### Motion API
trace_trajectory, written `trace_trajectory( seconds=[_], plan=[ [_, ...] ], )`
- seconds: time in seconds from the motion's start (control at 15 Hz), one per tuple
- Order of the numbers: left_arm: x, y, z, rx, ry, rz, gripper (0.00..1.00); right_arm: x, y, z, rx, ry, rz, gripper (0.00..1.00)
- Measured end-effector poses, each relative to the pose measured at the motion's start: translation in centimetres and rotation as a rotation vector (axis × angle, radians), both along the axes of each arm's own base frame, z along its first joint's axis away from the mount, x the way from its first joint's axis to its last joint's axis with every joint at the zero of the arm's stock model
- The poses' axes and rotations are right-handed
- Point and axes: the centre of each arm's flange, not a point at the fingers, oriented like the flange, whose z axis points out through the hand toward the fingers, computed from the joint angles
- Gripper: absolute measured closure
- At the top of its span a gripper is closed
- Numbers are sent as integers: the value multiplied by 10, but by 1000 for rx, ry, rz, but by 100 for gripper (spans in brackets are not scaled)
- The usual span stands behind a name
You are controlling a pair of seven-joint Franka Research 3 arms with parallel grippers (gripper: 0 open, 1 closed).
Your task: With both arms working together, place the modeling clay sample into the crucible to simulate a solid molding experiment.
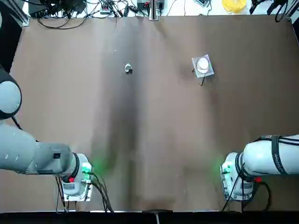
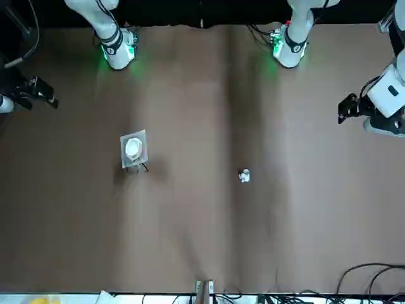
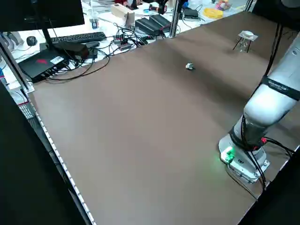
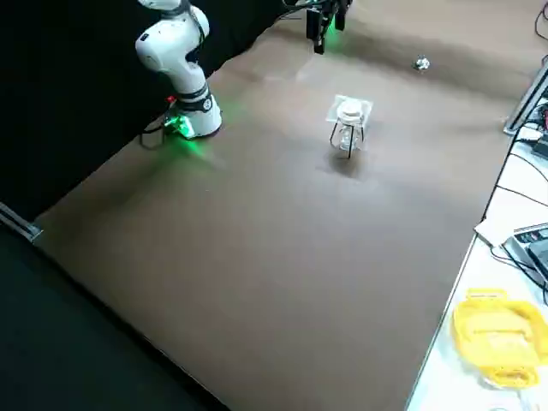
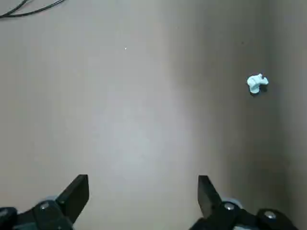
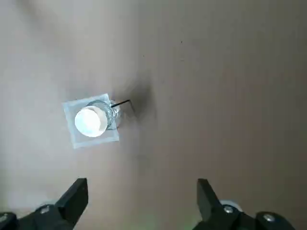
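The clay lump [image 1: 128, 68] lies by itself on the brown tabletop [image 1: 149, 140], on the far half, a little to the robot's left of the middle. Well apart from it, toward the robot's right and at about the same depth, the white cup [image 1: 202, 64] sits on top of a square see-through plate [image 1: 209, 71] that stands on thin dark legs. The lump and the cup do not touch, and nothing is near either of them.

The left tool [image 5: 143, 199] hangs above bare tabletop with its two fingers spread wide and nothing between them; in its wrist view the clay lump [image 5: 257, 83] shows farther off and to one side. In the front view this tool [image 2: 350, 107] is at the robot's left edge of the tabletop.

The right tool [image 6: 141, 201] is likewise released, fingers wide apart and empty, raised over the tabletop with the cup [image 6: 90, 120] on its plate [image 6: 76, 139] in sight ahead of it. In the front view it [image 2: 43, 95] is out at the robot's right edge.

Cables [image 1: 84, 11] run along the far edge
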Motion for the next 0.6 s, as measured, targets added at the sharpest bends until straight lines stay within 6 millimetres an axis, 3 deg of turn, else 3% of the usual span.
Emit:
trace_trajectory(
  seconds=[0.4,0.6],
  plan=[
    [-4,0,-5,47,46,-9,0,0,0,0,0,0,0,0],
    [5,-32,-38,49,99,76,0,0,0,0,0,-1,0,0]
  ],
)
